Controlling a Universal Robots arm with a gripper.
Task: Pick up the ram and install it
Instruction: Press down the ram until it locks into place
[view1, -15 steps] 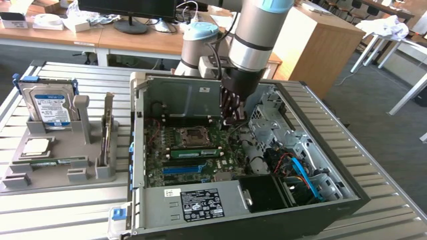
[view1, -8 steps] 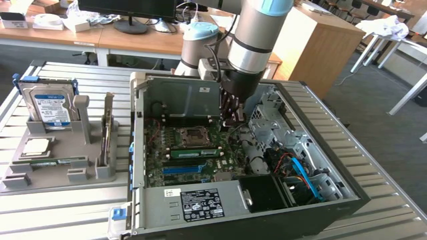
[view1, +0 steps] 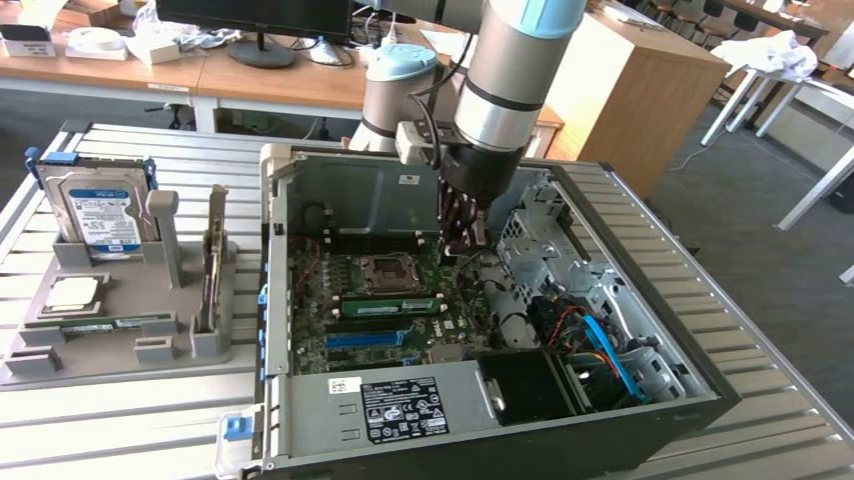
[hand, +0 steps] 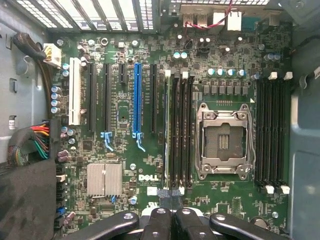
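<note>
A long green ram stick (view1: 387, 305) stands on edge in a motherboard slot beside the processor socket (view1: 387, 270) inside the open computer case (view1: 641, 330). A second thin green stick (view1: 107, 322) lies in the grey holder (view1: 94, 350) on the exterior view's left. My gripper (view1: 467, 246) hangs inside the case above the motherboard, a little past the seated stick and apart from it. In the wrist view its black fingers (hand: 157, 220) are pressed together with nothing between them, at the near end of the left row of memory slots (hand: 179, 130), off to the side of the empty socket (hand: 223, 142).
The holder also carries an upright hard drive (view1: 96, 215), a square silver processor (view1: 74, 292) and an upright card (view1: 214, 262). Drive cages and blue cables (view1: 607, 345) crowd the case's right side. The case wall (view1: 360, 190) rises behind the arm.
</note>
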